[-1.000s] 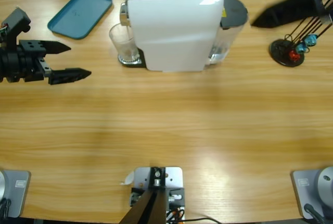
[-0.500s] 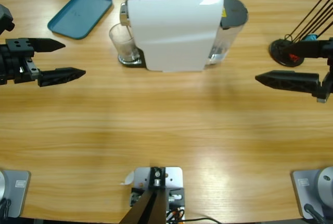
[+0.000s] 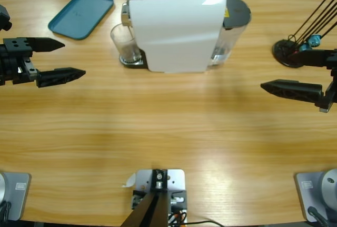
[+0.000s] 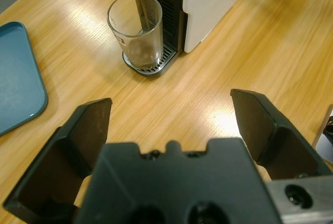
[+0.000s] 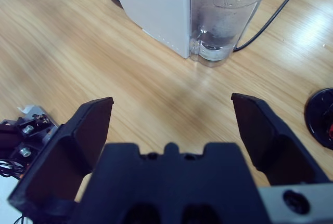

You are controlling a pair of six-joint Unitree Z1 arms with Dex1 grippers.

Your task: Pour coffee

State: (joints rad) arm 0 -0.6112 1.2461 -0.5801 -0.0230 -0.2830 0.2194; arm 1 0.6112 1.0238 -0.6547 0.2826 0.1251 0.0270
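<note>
Wooden table point(image 3: 168, 127) holds a coffee machine point(image 3: 176, 27), glass point(image 3: 126, 45) and teal tray point(image 3: 80, 13); both hands released, apart

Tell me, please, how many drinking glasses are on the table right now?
1. The glass stands on the drip tray of the white coffee machine, under its spout, right of the teal tray. Another could be hidden behind the machine.

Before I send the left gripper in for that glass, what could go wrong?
The glass stands tight under the coffee machine spout on the drip tray; lifting it straight up could strike the spout. The open left gripper could clip the machine's front. A knock might tip the glass and spill what little it holds.
</note>
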